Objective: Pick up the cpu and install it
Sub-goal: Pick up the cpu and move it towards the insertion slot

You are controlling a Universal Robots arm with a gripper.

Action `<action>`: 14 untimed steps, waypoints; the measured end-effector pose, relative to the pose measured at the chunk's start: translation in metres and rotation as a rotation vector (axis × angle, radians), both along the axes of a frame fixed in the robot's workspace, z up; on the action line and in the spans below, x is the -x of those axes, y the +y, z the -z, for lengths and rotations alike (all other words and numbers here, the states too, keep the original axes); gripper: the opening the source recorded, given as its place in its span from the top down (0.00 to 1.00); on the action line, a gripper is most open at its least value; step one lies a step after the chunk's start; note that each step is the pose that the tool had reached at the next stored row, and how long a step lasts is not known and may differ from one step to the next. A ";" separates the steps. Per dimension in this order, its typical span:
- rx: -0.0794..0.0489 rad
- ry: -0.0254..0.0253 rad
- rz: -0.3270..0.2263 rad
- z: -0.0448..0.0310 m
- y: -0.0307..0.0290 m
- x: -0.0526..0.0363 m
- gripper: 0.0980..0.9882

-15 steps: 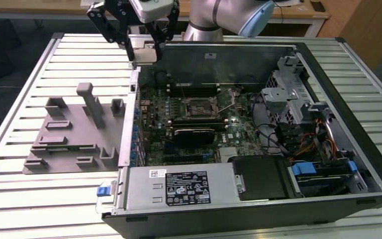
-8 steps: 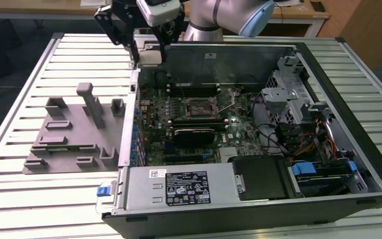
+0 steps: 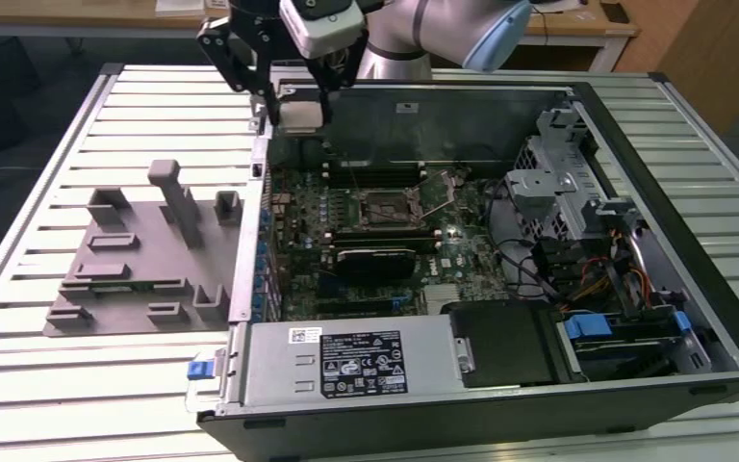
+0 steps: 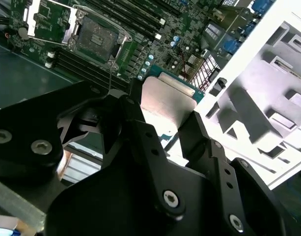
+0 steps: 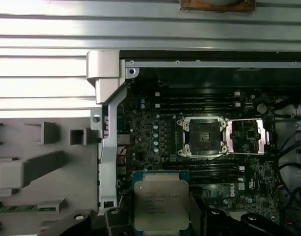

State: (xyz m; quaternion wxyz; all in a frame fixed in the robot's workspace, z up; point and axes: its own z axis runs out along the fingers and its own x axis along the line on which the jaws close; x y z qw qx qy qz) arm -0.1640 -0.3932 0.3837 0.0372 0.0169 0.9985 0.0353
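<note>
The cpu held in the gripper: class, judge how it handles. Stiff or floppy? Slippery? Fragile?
Probably stiff: the cpu lies flat in the gripper, with no sag. Perhaps slippery: its smooth metal top shines, and the grip seems to be on its edges alone. Likely light: it looks like a thin, small plate.

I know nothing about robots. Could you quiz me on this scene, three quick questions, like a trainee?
1. True or false: the gripper is holding the cpu.
2. The motherboard's socket is: A empty and open, B filled, C under a heatsink?
3. In the exterior view, on which side of the computer case does the grey tray lie?
Key: 1 true; 2 A; 3 the exterior view's left.
</note>
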 end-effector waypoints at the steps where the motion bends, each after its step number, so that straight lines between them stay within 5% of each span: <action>1: 0.000 0.0000 0.000 0.0007 0.0002 -0.0012 0.50; 14: 0.000 -0.0001 0.000 0.0097 0.0024 -0.0131 0.50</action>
